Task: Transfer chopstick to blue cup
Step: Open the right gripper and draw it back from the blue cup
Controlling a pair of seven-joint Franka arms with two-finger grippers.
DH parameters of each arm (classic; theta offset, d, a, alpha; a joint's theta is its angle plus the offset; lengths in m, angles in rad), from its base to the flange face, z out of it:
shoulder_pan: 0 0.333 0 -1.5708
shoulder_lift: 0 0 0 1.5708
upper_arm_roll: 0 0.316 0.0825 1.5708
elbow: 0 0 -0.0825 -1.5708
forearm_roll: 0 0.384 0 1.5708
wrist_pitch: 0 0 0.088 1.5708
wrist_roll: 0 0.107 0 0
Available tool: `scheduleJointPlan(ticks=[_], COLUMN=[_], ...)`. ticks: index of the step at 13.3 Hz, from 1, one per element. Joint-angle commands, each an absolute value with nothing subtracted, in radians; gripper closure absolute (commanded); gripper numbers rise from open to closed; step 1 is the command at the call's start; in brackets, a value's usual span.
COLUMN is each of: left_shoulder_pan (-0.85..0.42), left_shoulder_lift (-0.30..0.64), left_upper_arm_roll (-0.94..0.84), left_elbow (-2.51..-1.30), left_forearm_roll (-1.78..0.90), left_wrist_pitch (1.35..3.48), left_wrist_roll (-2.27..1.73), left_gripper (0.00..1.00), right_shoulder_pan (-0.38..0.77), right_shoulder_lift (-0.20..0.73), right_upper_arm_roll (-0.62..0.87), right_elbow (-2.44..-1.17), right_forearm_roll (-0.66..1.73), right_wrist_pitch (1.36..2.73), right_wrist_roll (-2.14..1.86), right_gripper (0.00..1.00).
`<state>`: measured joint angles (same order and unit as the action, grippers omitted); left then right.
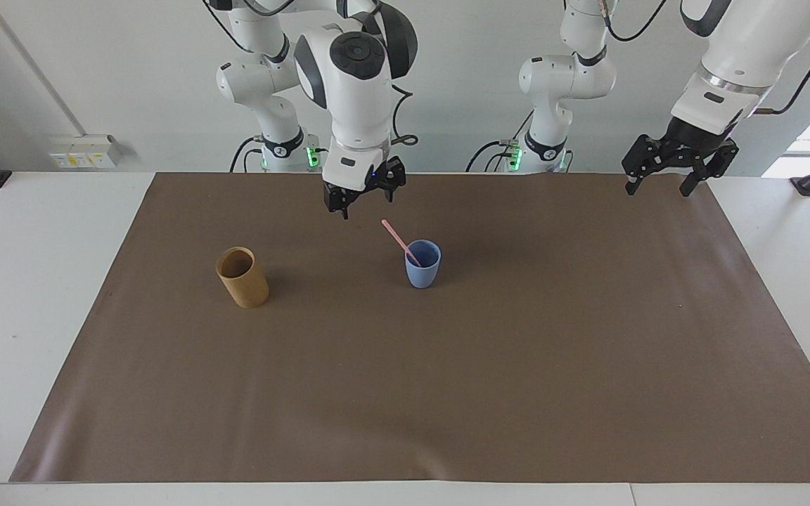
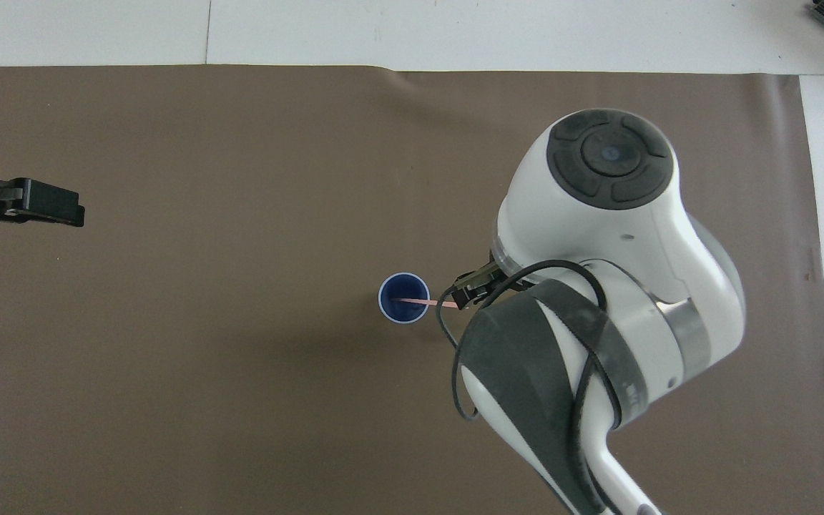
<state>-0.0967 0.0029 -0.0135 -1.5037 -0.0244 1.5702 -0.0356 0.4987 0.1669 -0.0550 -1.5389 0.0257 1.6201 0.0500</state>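
In the facing view the chopstick [image 1: 401, 242] leans in the blue cup [image 1: 422, 264], tilted toward the right arm's end; the right gripper [image 1: 364, 195] hangs apart, empty, above the mat; the left gripper [image 1: 672, 172] waits, fingers spread. Overhead, the right gripper [image 2: 471, 286] sits just beside the stick's tip, so a careless sweep could tip the light cup.

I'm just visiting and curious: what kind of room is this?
Probably a robotics lab: two white arms stand at a table covered by a brown mat, with only a blue cup and tan cup.
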Motion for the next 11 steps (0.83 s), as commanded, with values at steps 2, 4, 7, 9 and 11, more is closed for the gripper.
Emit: scheduleJointPlan(ticks=[2,4,7,9,11], left_shoulder_pan=[-0.084,-0.083,-0.083,-0.083,-0.081], left_shoulder_lift=[0.015,0.015,0.015,0.015,0.015], left_upper_arm_roll=[-0.025,-0.025,-0.025,-0.025,-0.025], left_elbow=[-1.476,-1.476,-1.476,-1.476,-1.476], left_forearm_roll=[-0.029,-0.029,-0.029,-0.029,-0.029], left_wrist_pitch=[1.542,1.542,1.542,1.542,1.542], left_wrist_roll=[-0.028,-0.028,-0.028,-0.028,-0.028], left_gripper=[0.00,0.00,0.00,0.00,0.00], right_shoulder_pan=[0.365,0.296,0.236,0.203,0.166], right_shoulder_lift=[0.108,0.060,0.031,-0.003,-0.032], right_upper_arm_roll=[-0.048,-0.048,-0.057,-0.066,-0.074], right_elbow=[-1.537,-1.537,-1.536,-1.537,-1.536], right_forearm_roll=[0.008,0.006,0.008,0.009,0.012], right_wrist_pitch=[1.634,1.628,1.611,1.589,1.551], right_wrist_roll=[0.068,0.069,0.069,0.071,0.071], right_gripper=[0.00,0.00,0.00,0.00,0.00])
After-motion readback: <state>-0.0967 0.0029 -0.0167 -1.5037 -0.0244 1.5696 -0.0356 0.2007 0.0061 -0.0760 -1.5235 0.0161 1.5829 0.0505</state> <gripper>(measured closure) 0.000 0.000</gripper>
